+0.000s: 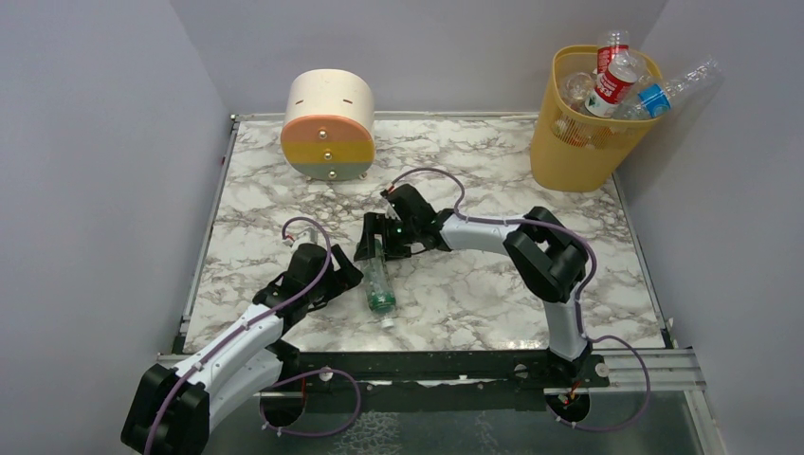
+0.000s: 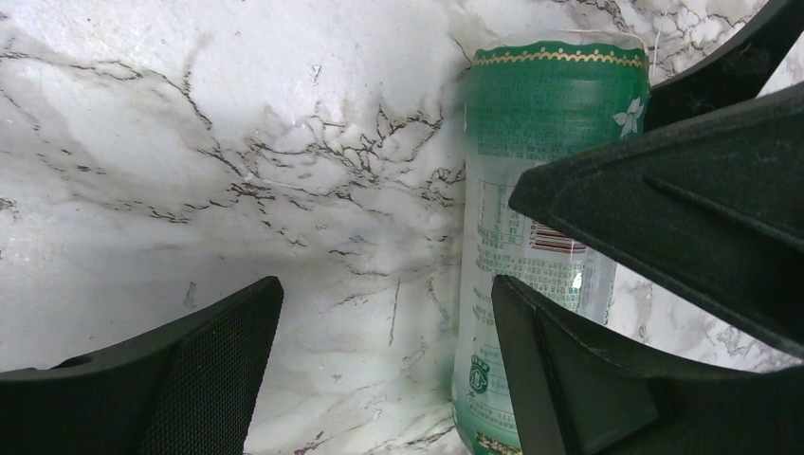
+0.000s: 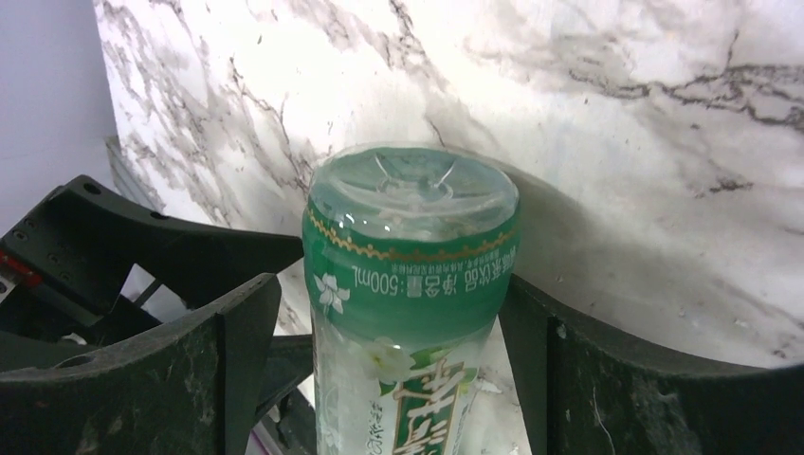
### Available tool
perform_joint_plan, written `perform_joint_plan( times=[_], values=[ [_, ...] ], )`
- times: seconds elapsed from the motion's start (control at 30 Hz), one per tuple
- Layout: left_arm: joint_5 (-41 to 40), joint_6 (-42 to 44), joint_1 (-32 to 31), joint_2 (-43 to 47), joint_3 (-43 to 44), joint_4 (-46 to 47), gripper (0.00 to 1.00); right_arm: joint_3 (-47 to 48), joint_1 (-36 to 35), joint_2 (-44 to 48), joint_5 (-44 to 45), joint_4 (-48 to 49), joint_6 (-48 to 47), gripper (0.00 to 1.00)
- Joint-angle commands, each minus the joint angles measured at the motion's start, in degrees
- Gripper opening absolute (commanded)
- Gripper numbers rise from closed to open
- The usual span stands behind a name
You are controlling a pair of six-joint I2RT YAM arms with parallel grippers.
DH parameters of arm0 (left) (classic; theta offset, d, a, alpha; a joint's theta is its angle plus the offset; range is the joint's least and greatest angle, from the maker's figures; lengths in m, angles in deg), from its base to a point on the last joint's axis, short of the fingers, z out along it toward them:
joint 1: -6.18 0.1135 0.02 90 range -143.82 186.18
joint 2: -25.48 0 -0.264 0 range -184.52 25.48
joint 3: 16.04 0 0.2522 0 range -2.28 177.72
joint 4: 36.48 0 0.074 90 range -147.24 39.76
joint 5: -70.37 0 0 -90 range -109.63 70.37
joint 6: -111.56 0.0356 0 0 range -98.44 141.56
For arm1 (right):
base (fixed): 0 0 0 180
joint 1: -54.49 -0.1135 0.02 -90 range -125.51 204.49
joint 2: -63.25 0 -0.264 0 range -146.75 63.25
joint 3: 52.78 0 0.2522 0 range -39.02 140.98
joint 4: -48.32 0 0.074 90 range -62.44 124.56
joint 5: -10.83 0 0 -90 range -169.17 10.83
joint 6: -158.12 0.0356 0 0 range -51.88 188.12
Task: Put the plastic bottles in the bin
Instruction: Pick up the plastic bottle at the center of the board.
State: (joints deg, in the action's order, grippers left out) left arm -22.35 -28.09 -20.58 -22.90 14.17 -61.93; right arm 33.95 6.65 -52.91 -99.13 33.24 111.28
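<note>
The right claw (image 1: 376, 243) reached low over the marble table (image 1: 493, 284) with its jaws spread to either side of a green-labelled bottle (image 1: 380, 284). That bottle lay on its side on the marble. Its clear base end sat between the claw's fingers (image 3: 228, 360) and its white cap pointed away from the claw, toward the arm bases. In the right wrist view a thin gap showed between one finger and the green label, while the other finger stood right against the bottle's side. The claw straddled the bottle and did not pinch it.

The left claw (image 1: 343, 278) hung just beside the same bottle, on the side away from the right arm. Its jaws were also spread, with mostly bare marble between them. In the left wrist view the bottle (image 2: 531, 142) lay right at its inner finger, whose tip overlapped it, and a finger of the right claw crossed over the label.

Well beyond the right claw, toward the far right corner, stood the yellow-orange bin (image 1: 569, 156). Several bottles (image 1: 616, 81) were piled in it, some poking above the rim. A round drawer unit (image 1: 327, 128) stood beyond the left claw at the table's far edge.
</note>
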Motion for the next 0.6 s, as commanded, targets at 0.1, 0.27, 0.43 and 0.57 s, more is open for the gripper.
perform_joint_plan(
  times=[0.1,0.27,0.43,0.57],
  values=[
    [0.92,1.67,-0.40,0.65,1.96,-1.03,0.86,2.93,0.20,-6.07,10.15,-10.61,-8.35,0.80],
    [0.03,3.48,-0.37,1.27,4.22,-3.36,0.87,5.54,0.20,-7.62,12.33,-13.43,-11.85,0.70],
    [0.37,4.59,-0.31,0.20,6.22,-4.20,0.87,7.34,0.17,-8.38,11.92,-15.47,-15.01,0.78],
    [0.44,5.23,-0.36,-0.28,7.54,-4.88,0.87,8.00,0.14,-9.02,12.29,-16.62,-16.79,0.76]
  ],
)
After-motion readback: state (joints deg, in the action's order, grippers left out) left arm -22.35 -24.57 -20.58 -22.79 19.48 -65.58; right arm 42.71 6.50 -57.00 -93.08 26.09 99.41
